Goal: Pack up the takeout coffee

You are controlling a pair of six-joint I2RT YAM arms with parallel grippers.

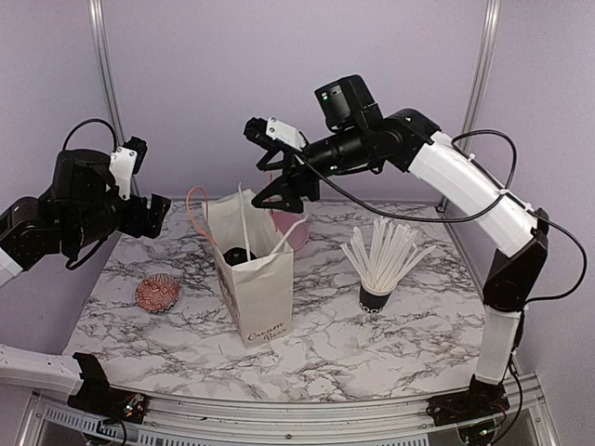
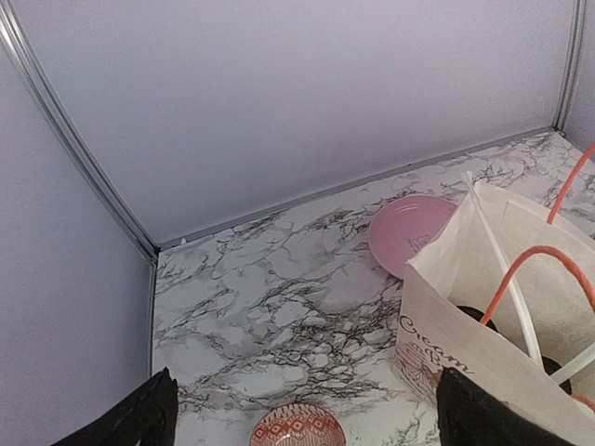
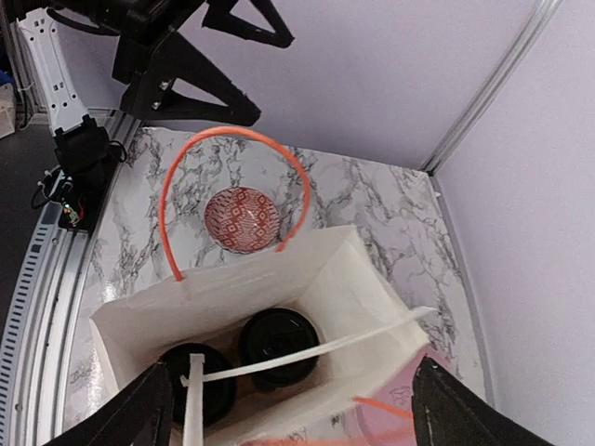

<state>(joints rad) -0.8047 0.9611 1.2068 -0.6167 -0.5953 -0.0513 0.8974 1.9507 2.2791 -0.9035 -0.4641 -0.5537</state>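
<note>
A white paper bag (image 1: 258, 293) with orange handles stands upright mid-table. Inside it sit two takeout coffee cups, showing only as round black lids (image 3: 279, 342) (image 3: 206, 390); their white sides are hidden by the bag walls. Two white straws (image 3: 321, 350) lean across the bag's mouth. My right gripper (image 3: 293, 409) (image 1: 279, 195) hovers above the bag (image 3: 232, 288), open, with nothing between its fingers. Raised over the table's left side, my left gripper (image 2: 311, 409) (image 1: 152, 216) is open and empty, with the bag (image 2: 446, 279) to its right.
A black cup (image 1: 376, 299) bristling with white straws stands right of the bag. A red patterned bowl (image 1: 158, 293) (image 2: 297, 429) lies at the left. Behind the bag rests a pink plate (image 1: 296, 232) (image 2: 414, 232). Walls close in the back and sides.
</note>
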